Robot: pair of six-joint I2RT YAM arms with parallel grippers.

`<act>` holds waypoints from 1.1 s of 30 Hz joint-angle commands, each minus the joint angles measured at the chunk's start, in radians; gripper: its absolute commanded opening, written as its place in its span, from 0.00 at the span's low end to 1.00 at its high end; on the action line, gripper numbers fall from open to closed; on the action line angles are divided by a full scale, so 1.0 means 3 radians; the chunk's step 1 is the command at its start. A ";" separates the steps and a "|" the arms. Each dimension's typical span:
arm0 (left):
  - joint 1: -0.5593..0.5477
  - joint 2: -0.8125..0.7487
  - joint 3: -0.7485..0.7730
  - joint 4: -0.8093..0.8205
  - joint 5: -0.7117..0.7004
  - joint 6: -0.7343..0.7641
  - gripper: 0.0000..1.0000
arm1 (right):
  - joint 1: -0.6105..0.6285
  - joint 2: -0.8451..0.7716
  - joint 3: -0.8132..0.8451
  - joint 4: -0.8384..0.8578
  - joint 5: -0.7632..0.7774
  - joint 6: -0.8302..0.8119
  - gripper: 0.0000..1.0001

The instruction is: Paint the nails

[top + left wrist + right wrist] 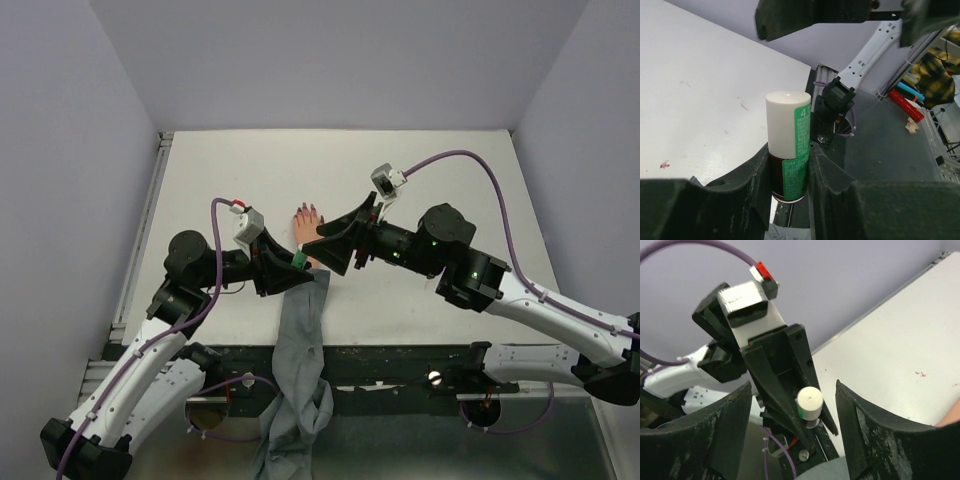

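Observation:
A small polish bottle with a white cap, dark body and green label stands upright between the fingers of my left gripper, which is shut on its body. From the top, the left gripper is just left of the peach mannequin hand, whose dark red nails point away from me. Its grey sleeve trails off the front edge. My right gripper faces the bottle from the right. Its jaws are open, above the white cap without touching it.
Small dark red paint marks dot the white table. A metal rail runs along the table's left edge. A black strip lines the front. Lilac walls close in the back and both sides.

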 commanded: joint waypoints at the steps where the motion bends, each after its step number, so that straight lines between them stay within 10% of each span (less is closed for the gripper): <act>1: 0.0001 0.0010 -0.0015 0.0330 0.0453 -0.0101 0.00 | 0.0013 0.0112 0.0157 -0.0509 -0.0294 -0.0241 0.69; 19: -0.0024 0.0030 -0.0010 0.0355 0.0509 -0.0111 0.00 | 0.0013 0.0276 0.0121 -0.0331 -0.0674 -0.0179 0.42; 27: -0.0034 0.0020 -0.0005 0.0304 0.0448 -0.0065 0.00 | 0.0013 0.0260 0.0095 -0.0330 -0.0663 -0.0159 0.03; 33: -0.0034 -0.0011 0.0006 0.0207 0.0356 0.0017 0.00 | 0.0013 0.0219 0.0044 -0.0289 -0.0597 -0.0154 0.01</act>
